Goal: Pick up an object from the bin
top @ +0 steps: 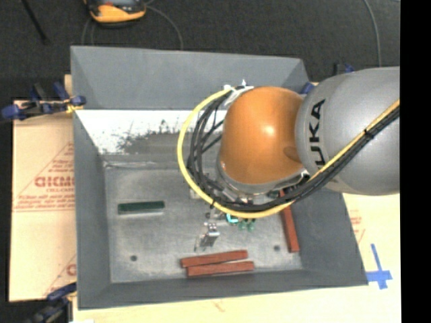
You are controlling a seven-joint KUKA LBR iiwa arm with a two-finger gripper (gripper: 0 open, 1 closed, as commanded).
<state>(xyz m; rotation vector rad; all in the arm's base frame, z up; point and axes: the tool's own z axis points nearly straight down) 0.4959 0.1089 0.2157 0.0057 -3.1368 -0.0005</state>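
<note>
One step in hand: closing in for a grasp, by my reading; nothing shows in the tool's grip yet.
Doing it well: pick one target, centre over it, span a bar across its narrow width, and keep clear of the neighbours and the walls.
Bin (91, 214): grey metal with sloped walls and a flat floor that is mostly bare; a few things lie well apart on it.
Arm (350, 140): reaches in from the right, its orange cover (259, 136) over the floor's upper middle.
Pair of brown bars (215, 263): lie flat and touching, side by side along the near wall.
Third brown bar (291, 231): lies alone by the right wall.
Green bar (141, 208): dark and flat, on the left, well apart from the rest.
Tool (210, 234): low over the middle of the floor; I cannot tell whether it is open or closed.
Small green piece (246, 225): just beside the tool and the nearest candidate.
</note>
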